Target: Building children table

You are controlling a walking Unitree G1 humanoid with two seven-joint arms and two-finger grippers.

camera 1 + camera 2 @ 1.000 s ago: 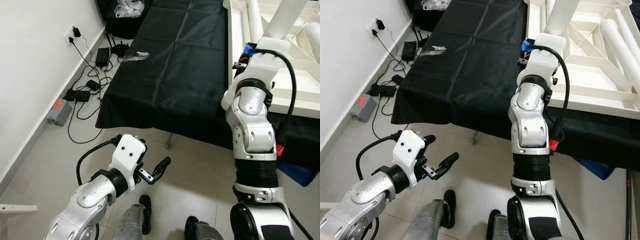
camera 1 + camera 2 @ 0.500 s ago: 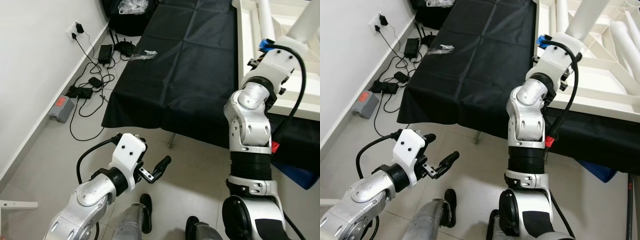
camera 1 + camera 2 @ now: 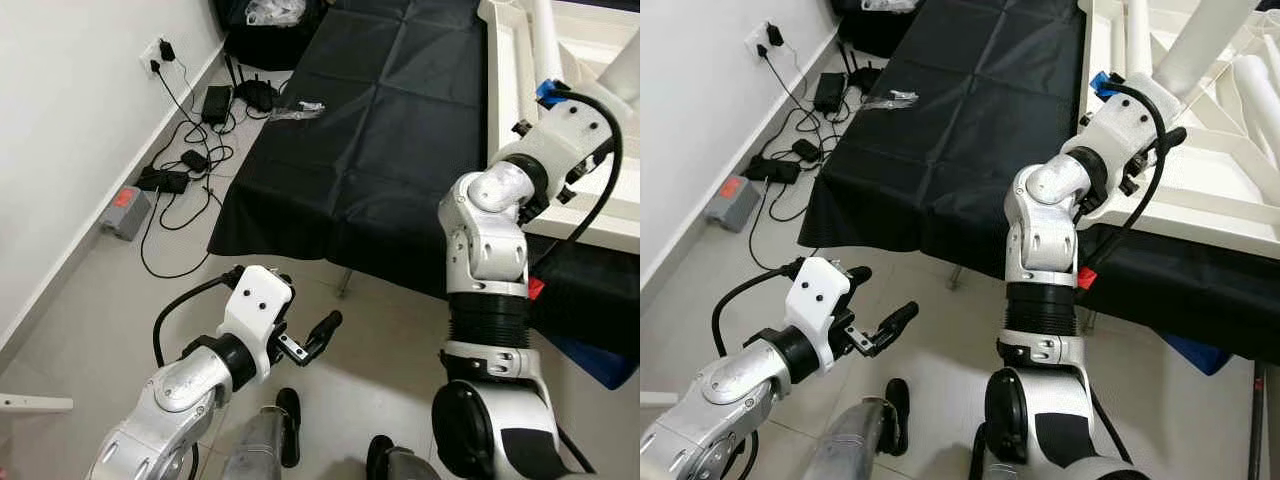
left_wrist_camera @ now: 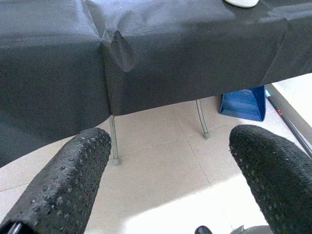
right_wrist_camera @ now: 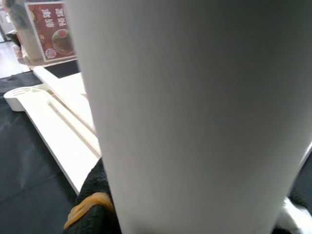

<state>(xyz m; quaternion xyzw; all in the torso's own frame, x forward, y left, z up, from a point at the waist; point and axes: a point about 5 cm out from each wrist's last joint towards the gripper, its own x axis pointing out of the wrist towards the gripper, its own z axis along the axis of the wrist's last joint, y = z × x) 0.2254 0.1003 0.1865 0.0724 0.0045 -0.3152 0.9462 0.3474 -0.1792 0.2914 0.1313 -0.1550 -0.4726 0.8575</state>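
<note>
The children's table top (image 3: 1200,180) is a white moulded plastic piece lying upside down in the upper right of the frame, with raised ribs running diagonally across its underside. It rests on a bench draped in a black cloth (image 3: 970,110) with square fold creases. A smooth white tube leg (image 3: 1195,45) rises at a slant from the table top, and more white tubes (image 3: 1250,85) lie inside it near the right edge.

Your right arm bends up from the lower middle, and its wrist sits at the near edge of the table top, right at the base of the slanted leg. The right claw (image 5: 97,204) is seen from the wrist camera, where the leg (image 5: 195,112) stands pressed close against a black finger (image 5: 92,195); you cannot tell from this how far the fingers are spread. That camera also catches a red printed sign (image 5: 51,39) beyond the table top.

Your left claw (image 3: 290,320) hangs low in the lower left over the tiled floor (image 3: 380,330), fingers spread wide and gripping nothing. Its wrist camera looks under the bench to metal legs (image 4: 113,141) and a blue object (image 4: 243,102).

Cables and power adapters (image 3: 190,150) trail along the white wall in the upper left, and a small clear plastic bag (image 3: 298,108) lies on the cloth.
</note>
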